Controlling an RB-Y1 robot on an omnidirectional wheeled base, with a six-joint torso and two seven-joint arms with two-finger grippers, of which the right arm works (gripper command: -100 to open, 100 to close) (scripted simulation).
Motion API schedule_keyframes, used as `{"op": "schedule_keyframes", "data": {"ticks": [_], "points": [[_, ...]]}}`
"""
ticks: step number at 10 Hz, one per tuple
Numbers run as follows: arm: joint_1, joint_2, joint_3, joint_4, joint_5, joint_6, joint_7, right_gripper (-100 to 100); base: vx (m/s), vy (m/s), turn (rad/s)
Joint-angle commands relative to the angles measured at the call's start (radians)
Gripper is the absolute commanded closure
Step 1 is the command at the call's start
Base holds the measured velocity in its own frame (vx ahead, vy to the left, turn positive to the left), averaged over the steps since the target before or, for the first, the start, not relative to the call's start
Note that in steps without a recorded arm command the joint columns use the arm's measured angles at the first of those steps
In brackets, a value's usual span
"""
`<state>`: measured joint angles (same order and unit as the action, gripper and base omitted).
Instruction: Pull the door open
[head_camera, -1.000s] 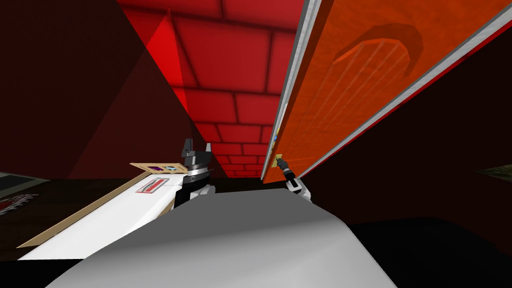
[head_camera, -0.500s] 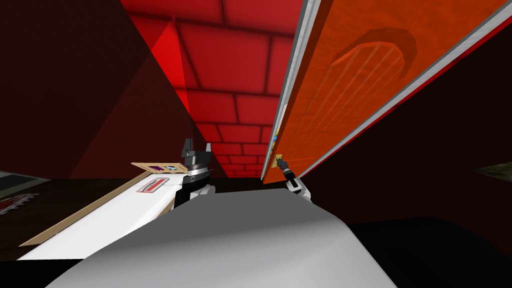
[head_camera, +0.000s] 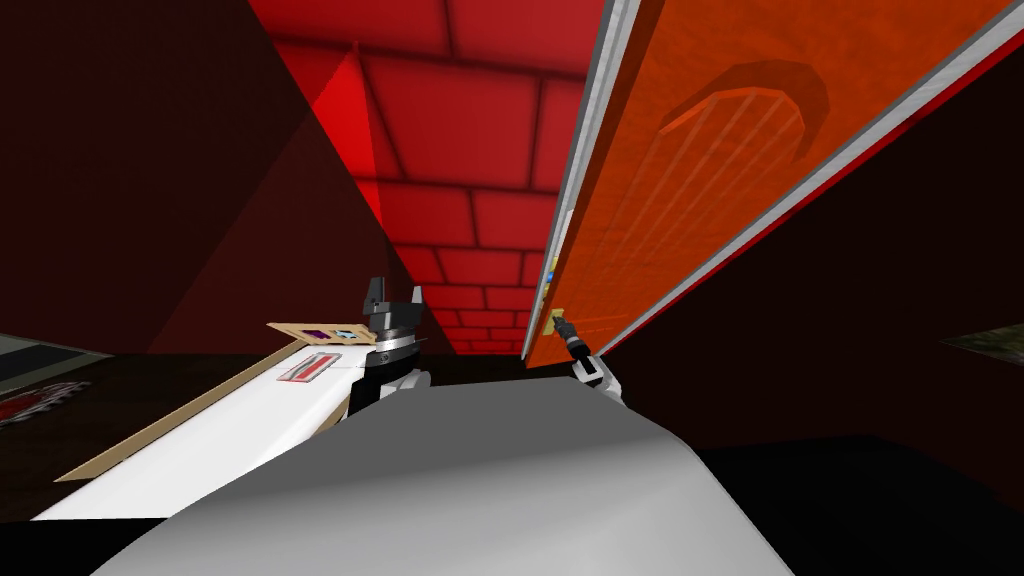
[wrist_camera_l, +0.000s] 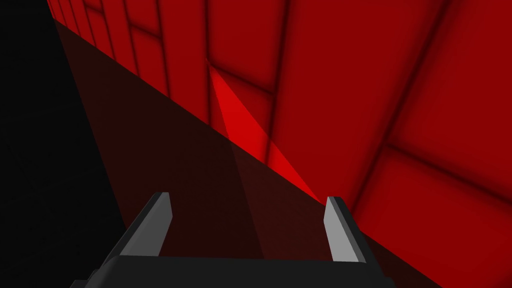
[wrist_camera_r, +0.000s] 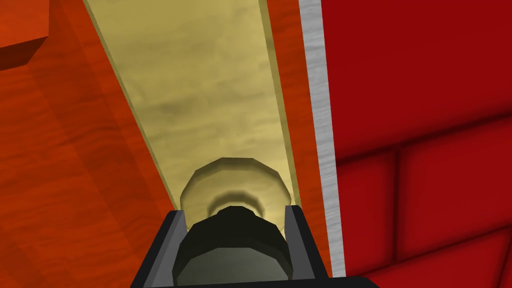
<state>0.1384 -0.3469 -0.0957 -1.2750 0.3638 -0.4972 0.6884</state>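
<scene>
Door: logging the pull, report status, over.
Right tool shut on the dark knob. Left tool open, holding nothing. Knob sits on a yellowish plate at the edge of the orange door. White tan-edged panel beside left arm.

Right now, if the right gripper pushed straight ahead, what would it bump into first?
The dark knob held between the right gripper's fingers; just behind it, probably the yellowish plate on the orange door.

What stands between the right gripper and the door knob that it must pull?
Nothing visible. The right gripper is shut on the door knob, its fingers pressing the knob's sides, in front of the yellowish plate on the orange door.
</scene>
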Motion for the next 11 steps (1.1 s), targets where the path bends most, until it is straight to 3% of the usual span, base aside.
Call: {"op": "schedule_keyframes", "data": {"ticks": [1,10,11], "points": [[0.0,-0.003,0.008,0.002,-0.011,-0.002,-0.05,100,-0.02,-0.007,0.019],[-0.016,-0.027,0.039,0.026,-0.068,-0.013,-0.27,100,-0.023,-0.01,0.017],[-0.016,-0.027,0.039,0.026,-0.068,-0.013,-0.273,100,-0.017,-0.007,0.012]]}}
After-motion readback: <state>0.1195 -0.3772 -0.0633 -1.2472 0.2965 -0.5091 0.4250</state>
